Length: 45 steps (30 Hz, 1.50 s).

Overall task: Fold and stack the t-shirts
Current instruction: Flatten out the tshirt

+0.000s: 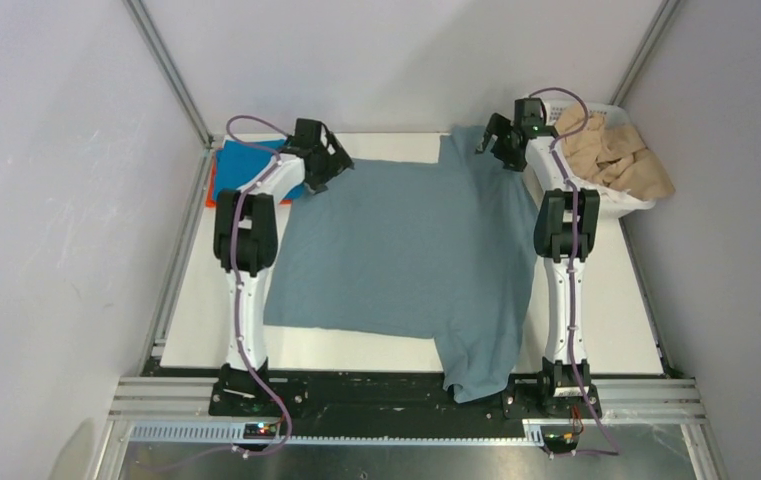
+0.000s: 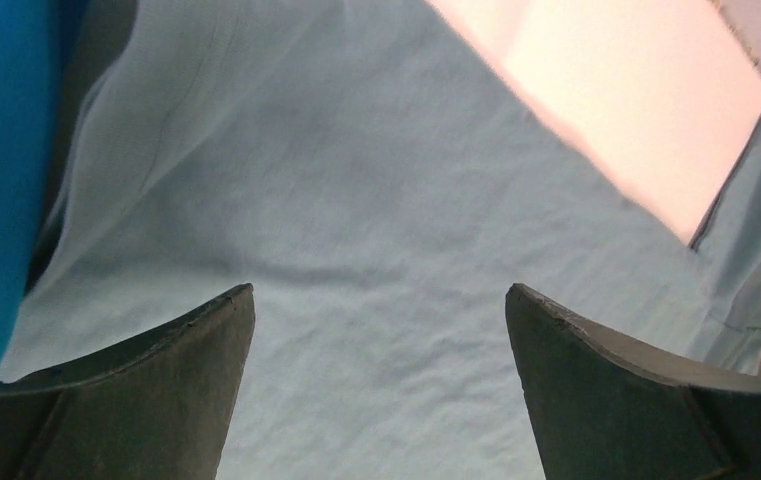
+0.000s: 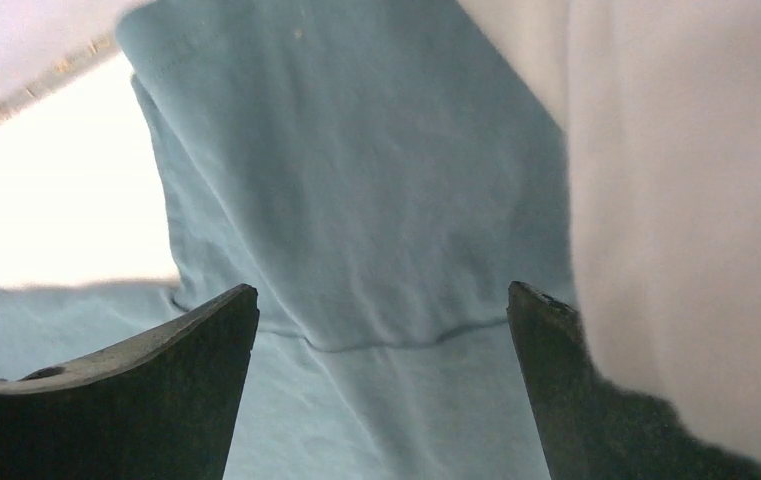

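The big grey-blue t-shirt (image 1: 406, 250) lies spread out flat in the middle of the surface (image 1: 606, 320). One sleeve points to the far side and the other hangs a little over the near edge. I see no fold in it yet, so this shirt is just at the start.

At the far left corner there is a small pile. A bright blue shirt (image 1: 246, 165) sits on top of an orange shirt (image 1: 212, 195). They look folded and stacked, so I think that part is done.

At the far right, the white basket (image 1: 636, 205) has tan shirts (image 1: 611, 155) bunched up in it. Those are not folded, so there is more work waiting.

The left gripper (image 2: 378, 295) is above the far left corner of the grey-blue shirt, right beside the pile. Its fingers are wide apart and it has nothing in them. The right gripper (image 3: 381, 295) is above the far sleeve, near the basket. It is wide apart too and grabs nothing.

I think the task is maybe halfway. The big shirt needs folding and must go on the pile, then the tan ones.
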Motion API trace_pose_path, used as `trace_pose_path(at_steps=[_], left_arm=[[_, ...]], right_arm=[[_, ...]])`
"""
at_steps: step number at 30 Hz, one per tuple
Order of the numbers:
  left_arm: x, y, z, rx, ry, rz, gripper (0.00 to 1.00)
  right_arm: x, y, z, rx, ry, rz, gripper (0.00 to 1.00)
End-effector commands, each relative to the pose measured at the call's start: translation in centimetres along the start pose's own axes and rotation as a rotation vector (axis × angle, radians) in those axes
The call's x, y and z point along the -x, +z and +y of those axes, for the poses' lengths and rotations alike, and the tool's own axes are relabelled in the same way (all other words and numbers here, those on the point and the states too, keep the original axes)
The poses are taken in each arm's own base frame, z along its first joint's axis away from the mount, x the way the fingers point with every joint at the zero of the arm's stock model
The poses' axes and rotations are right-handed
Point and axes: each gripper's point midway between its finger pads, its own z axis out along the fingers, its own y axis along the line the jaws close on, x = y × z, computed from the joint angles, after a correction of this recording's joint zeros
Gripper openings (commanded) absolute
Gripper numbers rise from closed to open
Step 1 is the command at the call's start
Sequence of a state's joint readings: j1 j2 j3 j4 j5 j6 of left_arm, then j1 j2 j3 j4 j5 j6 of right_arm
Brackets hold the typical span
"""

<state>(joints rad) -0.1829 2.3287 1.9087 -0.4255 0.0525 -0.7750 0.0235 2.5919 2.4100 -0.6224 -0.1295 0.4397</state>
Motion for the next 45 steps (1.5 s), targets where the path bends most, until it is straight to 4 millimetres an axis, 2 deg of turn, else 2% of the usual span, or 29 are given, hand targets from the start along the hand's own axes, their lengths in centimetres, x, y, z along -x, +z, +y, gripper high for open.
trace_pose_path(at_steps=[1,2,3,4,5,6,7,8,9,10,11,12,13,14,15,16,18,19,20,24,28,31,34,36,38,41,44,45], left_arm=[[2.1,-7.3,-3.0,-0.050,0.095,-0.112,1.00],[2.3,-9.9,-4.1,-0.070,0.113,-0.147,1.00],[0.5,-9.9,-2.7,-0.028,0.136,-0.127,1.00],[0.8,-12.3,-3.3,-0.049,0.143,-0.156,1.00],[-1.3,-12.2,-1.6,-0.007,0.161,-0.126,1.00],[-1.1,-14.3,-1.7,-0.013,0.166,-0.161,1.00],[-3.3,-14.0,0.4,0.031,0.172,-0.123,1.00],[-3.3,-15.7,0.7,0.031,0.167,-0.152,1.00],[-5.4,-15.6,2.8,0.071,0.160,-0.116,1.00],[-5.7,-16.9,3.2,0.065,0.151,-0.129,1.00],[-7.7,-16.6,5.1,0.096,0.144,-0.091,1.00],[-8.2,-17.4,5.5,0.091,0.138,-0.096,1.00],[-10.1,-17.1,7.0,0.114,0.140,-0.065,1.00],[-10.5,-17.6,7.2,0.110,0.144,-0.068,1.00],[-12.1,-17.3,8.4,0.130,0.158,-0.044,1.00],[-12.4,-17.7,8.6,0.128,0.163,-0.048,1.00],[-15.0,-17.5,10.5,0.148,0.176,0.002,1.00],[-15.4,-17.4,10.5,0.137,0.177,0.003,1.00],[-16.6,-17.2,11.5,0.143,0.180,0.028,1.00],[-17.9,-16.0,12.9,0.163,0.169,0.050,1.00],[-18.5,-15.0,14.6,0.210,0.152,0.061,1.00],[-18.6,-14.8,16.0,0.249,0.135,0.062,1.00],[-18.7,-15.0,17.7,0.290,0.118,0.055,1.00],[-18.7,-15.2,17.9,0.289,0.113,0.053,1.00],[-18.5,-15.4,17.2,0.262,0.117,0.056,1.00],[-17.7,-16.1,15.3,0.188,0.141,0.047,1.00],[-16.1,-18.3,12.8,0.087,0.150,-0.015,1.00],[-15.4,-19.6,12.1,0.055,0.145,-0.051,1.00]], right_arm=[[4.6,-8.6,3.8,0.035,-0.160,-0.167,0.99],[3.2,-10.5,3.6,0.024,-0.163,-0.157,0.99],[2.3,-11.4,3.5,0.025,-0.142,-0.148,0.99],[0.3,-13.2,2.7,0.016,-0.130,-0.125,1.00],[-0.4,-14.3,2.9,0.026,-0.109,-0.136,0.99],[-3.2,-16.1,1.6,0.008,-0.086,-0.104,0.99],[-4.2,-16.9,1.6,0.010,-0.079,-0.113,0.99],[-7.5,-18.3,-0.1,-0.017,-0.071,-0.077,0.99],[-9.1,-18.8,-0.9,-0.043,-0.052,-0.067,0.99],[-11.9,-19.9,-2.7,-0.079,-0.039,-0.039,0.99],[-12.6,-21.2,-3.2,-0.094,-0.010,-0.052,0.99],[-15.4,-21.0,-4.9,-0.125,0.002,-0.003,0.99],[-15.7,-21.6,-4.5,-0.098,0.000,-0.019,0.99],[-17.5,-21.5,-5.4,-0.109,-0.007,0.011,1.00],[-18.9,-21.7,-5.3,-0.092,-0.025,0.041,0.99],[-19.5,-21.8,-5.5,-0.098,-0.029,0.054,0.99],[-21.3,-21.8,-6.4,-0.138,-0.028,0.074,0.99],[-22.1,-21.5,-6.8,-0.143,-0.025,0.083,0.99],[-22.5,-21.3,-6.9,-0.138,-0.018,0.088,0.99],[-23.5,-20.0,-8.0,-0.175,-0.001,0.110,0.99],[-24.2,-19.2,-10.9,-0.294,0.009,0.134,0.99],[-23.1,-19.5,-12.0,-0.312,0.056,0.117,0.99],[-20.7,-20.6,-13.9,-0.408,0.067,0.045,1.00],[-19.6,-20.9,-14.4,-0.432,0.059,0.018,0.99],[-19.0,-20.6,-13.6,-0.382,0.035,0.014,1.00],[-18.3,-20.8,-11.2,-0.304,-0.043,0.004,0.99],[-17.0,-22.5,-8.5,-0.250,-0.108,-0.041,0.99],[-16.2,-23.9,-7.7,-0.237,-0.118,-0.081,0.99]])
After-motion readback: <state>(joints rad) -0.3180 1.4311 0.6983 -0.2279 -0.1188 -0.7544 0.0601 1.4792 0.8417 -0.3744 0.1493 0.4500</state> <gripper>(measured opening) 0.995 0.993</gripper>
